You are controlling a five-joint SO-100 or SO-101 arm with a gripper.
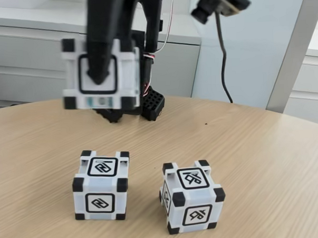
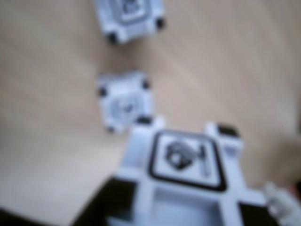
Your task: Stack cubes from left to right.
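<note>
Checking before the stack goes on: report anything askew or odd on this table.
The right cube sits rotated, one corner toward the camera, while the left cube is nearly square-on. The gripper holds the third cube aloft. Nothing looks spilled or damaged.

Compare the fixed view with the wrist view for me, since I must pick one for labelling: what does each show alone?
Fixed view alone: the arm, a camera on its cable, cabinets behind, and the gripper shut on the held cube, raised above the table.

Wrist view alone: the held cube's glyph up close, blurred.

Both: two loose cubes, apart.
</note>
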